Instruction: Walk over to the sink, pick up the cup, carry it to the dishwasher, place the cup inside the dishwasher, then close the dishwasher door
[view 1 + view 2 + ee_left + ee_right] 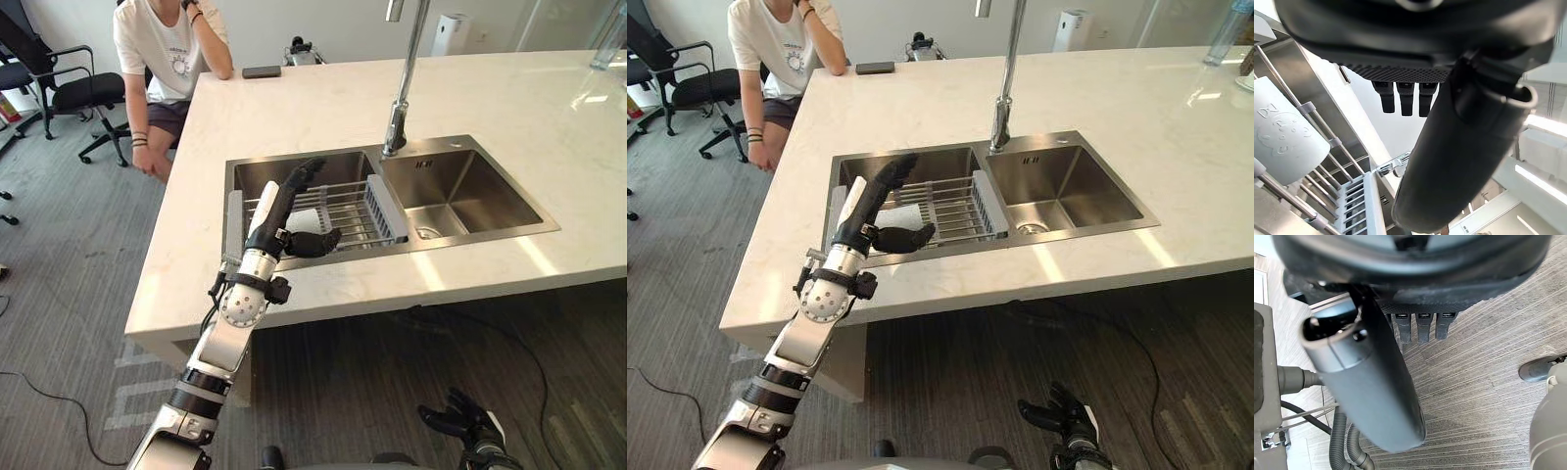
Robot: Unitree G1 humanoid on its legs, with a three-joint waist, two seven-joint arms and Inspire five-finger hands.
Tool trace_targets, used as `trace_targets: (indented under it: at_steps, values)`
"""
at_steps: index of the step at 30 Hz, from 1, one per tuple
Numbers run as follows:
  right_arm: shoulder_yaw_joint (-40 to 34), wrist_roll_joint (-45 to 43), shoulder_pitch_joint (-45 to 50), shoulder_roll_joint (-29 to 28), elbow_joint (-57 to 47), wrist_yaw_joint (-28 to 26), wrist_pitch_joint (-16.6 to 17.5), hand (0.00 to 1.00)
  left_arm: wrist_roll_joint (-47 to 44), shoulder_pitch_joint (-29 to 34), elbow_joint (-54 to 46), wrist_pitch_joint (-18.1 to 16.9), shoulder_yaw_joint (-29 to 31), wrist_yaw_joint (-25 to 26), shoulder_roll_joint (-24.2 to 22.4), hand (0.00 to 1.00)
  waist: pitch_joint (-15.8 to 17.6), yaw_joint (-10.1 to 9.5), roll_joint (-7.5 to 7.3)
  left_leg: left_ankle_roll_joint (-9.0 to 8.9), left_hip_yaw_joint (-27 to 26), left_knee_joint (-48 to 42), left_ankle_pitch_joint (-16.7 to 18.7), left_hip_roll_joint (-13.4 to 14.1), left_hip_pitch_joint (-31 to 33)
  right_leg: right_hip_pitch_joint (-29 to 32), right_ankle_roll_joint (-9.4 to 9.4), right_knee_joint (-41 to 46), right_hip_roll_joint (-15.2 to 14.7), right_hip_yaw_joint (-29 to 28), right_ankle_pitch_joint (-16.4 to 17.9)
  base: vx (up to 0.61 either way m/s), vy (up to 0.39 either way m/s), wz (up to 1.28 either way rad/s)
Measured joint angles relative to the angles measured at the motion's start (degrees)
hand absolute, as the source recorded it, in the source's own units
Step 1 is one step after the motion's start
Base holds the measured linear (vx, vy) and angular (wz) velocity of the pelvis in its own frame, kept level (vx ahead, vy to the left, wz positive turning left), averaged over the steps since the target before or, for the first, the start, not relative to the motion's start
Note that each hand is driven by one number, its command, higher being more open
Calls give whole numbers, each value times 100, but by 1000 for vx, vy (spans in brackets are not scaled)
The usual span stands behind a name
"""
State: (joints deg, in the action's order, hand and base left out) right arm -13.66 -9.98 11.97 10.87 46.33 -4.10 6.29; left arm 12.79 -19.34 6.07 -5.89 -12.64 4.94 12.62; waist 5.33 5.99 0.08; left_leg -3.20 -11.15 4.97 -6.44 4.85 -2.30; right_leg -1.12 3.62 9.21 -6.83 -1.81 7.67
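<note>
Left eye view, left robot hand [277, 217] spread wide above rack [343, 211] — cup [1283, 139] lying there, faucet [400, 117] beyond

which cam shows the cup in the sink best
The left wrist view: the white cup lies on the rack, close and uncovered. In both eye views the left hand hides most of it; the right wrist view faces the floor.

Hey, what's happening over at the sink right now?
The robot's left hand hangs open over the left basin of the sink, beside the white cup lying on the wire rack; it has no grip on it yet. The right hand hangs open low by the floor. A person sits at the far end of the counter.
</note>
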Motion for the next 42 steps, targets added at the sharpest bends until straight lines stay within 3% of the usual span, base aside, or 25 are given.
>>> trace_targets:
  at_steps: [11, 21, 29, 42]
  values:
    - [17, 2, 80, -15, -98, -51, 0, 90, 988, -1124, 484, 165, -32, -6, 299, 90, 5, 170, -2, 2, -161, 0, -2, -6, 74, 241, 2, 182, 3, -190, 3, -16, -6, -8]
    - [60, 2, 202, -95, -99, -56, 3, 90, 1433, -1523, 1112, 176, -29, 13, 559, 90, 65, 303, 1, 1, -222, 0, -1, 0, 82, 304, 1, 178, 16, -246, 4, -8, -4, -3]
    - [75, 3, 205, -119, -99, -50, 55, 90, 1650, -1516, 1585, 204, -8, 12, 1080, 90, 189, 292, 1, -14, -229, 0, 10, 10, 88, 290, 13, 119, 21, -237, -8, 0, 0, 0]
    - [208, 6, 196, -100, -102, -52, 95, 90, 2108, -1299, 1679, 198, -10, -5, 1284, 90, 355, 271, 15, -24, -233, 0, 17, 18, 88, 226, 47, -8, 19, -224, -74, 1, -1, 0]
